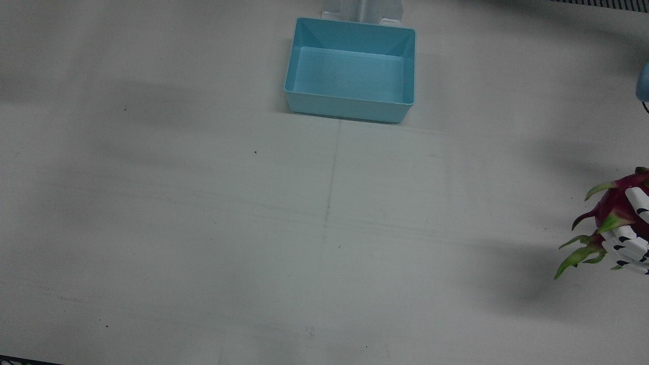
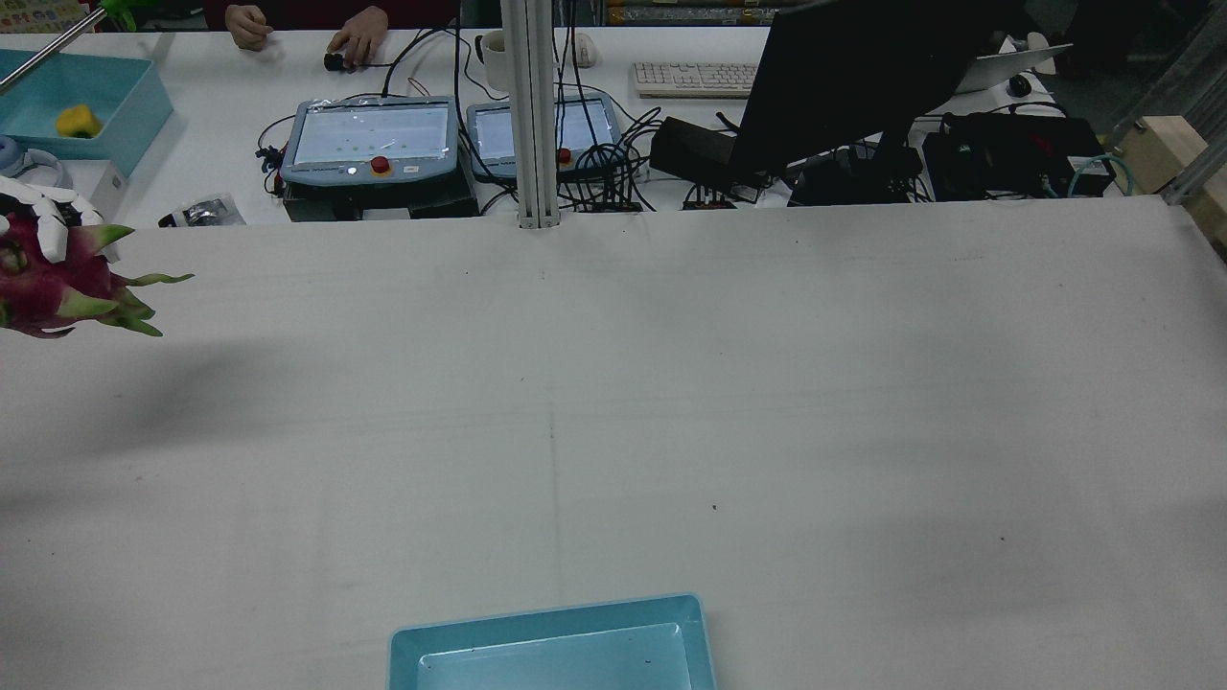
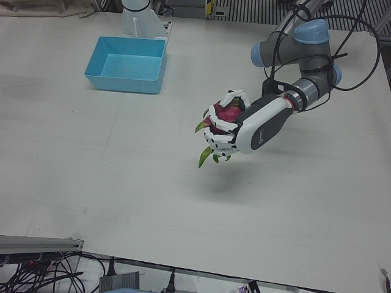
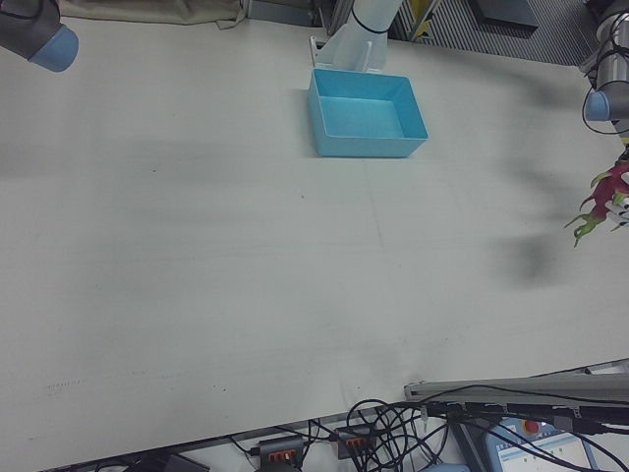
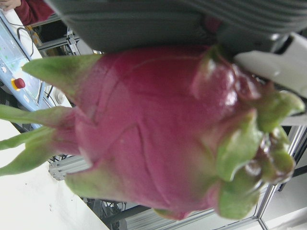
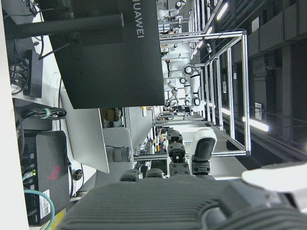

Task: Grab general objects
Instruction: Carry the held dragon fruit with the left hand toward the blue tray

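the left robot hand (image 3: 229, 128) is wrapped around a dragon fruit (image 3: 223, 116), its white fingers (image 3: 237, 96) curled over the top and side of the pink body while the green-tipped scales poke out toward the worktop (image 3: 122, 183). the fruit hangs clear of the worktop, with its own dark shadow lying on the surface below and a little apart from it. in the rear view the dragon fruit (image 2: 53, 283) sits at the far left edge, in the front view (image 1: 616, 213) at the far right edge. the left hand view is almost filled by the fruit (image 5: 158, 134), pressed against the grey palm. a blue bin (image 3: 126, 64) stands well apart from the fruit, close to the pedestal at the robot's side of the worktop, and looks empty. the right robot hand (image 6: 201, 201) shows only in its own camera as a grey palm with part of a white finger, and whether it is released or clenched cannot be told.
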`<action>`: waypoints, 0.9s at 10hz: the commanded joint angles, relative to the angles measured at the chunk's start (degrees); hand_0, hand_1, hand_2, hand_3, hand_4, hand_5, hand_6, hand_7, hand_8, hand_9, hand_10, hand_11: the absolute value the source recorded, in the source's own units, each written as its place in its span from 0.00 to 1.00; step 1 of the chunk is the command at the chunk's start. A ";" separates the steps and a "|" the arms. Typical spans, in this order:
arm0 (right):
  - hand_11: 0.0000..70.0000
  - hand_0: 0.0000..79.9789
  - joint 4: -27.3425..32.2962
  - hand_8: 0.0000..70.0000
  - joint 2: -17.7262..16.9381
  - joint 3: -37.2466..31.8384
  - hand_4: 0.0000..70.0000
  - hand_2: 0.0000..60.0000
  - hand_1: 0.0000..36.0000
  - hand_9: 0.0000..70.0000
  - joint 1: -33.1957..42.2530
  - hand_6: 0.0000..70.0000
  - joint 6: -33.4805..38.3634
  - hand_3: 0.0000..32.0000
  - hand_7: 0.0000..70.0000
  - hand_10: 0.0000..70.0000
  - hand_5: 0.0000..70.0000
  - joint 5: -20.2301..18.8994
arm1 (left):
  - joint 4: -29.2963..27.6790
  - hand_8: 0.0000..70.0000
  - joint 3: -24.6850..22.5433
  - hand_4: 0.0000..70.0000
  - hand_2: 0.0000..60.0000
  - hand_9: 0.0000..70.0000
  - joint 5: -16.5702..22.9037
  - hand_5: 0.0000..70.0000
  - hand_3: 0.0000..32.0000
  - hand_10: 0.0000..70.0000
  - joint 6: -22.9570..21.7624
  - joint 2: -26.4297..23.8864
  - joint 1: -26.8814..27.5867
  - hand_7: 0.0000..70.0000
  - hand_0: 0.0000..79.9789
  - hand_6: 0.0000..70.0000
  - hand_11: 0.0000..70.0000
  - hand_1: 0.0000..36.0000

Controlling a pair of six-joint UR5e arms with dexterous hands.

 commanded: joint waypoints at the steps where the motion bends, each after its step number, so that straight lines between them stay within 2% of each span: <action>1: 0.00 0.00 0.00 0.00 0.00 0.00 0.00 0.00 0.00 0.00 0.00 0.00 0.00 0.00 0.00 0.00 0.00 0.00 | -4.82 1.00 -3.75 1.00 1.00 1.00 2.57 1.00 0.00 1.00 -0.92 5.90 0.19 0.99 0.50 1.00 1.00 0.13; 3: 0.00 0.00 0.00 0.00 -0.09 0.00 0.00 0.00 0.00 0.00 0.00 0.00 0.00 0.00 0.00 0.00 0.00 0.00 | -8.08 1.00 -4.28 1.00 1.00 1.00 2.86 1.00 0.00 1.00 -1.80 8.11 3.15 1.00 0.52 1.00 1.00 0.13; 4: 0.00 0.00 0.00 0.00 0.00 0.00 0.00 0.00 0.00 0.00 0.00 0.00 0.00 0.00 0.00 0.00 0.00 0.00 | -8.09 1.00 -5.58 1.00 1.00 1.00 2.86 1.00 0.00 1.00 -1.80 8.28 8.31 1.00 0.54 1.00 1.00 0.12; 9: 0.00 0.00 0.00 0.00 0.00 0.00 0.00 0.00 0.00 0.00 0.00 0.00 0.00 0.00 0.00 0.00 0.00 0.00 | -4.75 1.00 -13.94 1.00 1.00 1.00 2.68 1.00 0.00 1.00 -1.98 7.76 23.72 1.00 0.57 1.00 1.00 0.16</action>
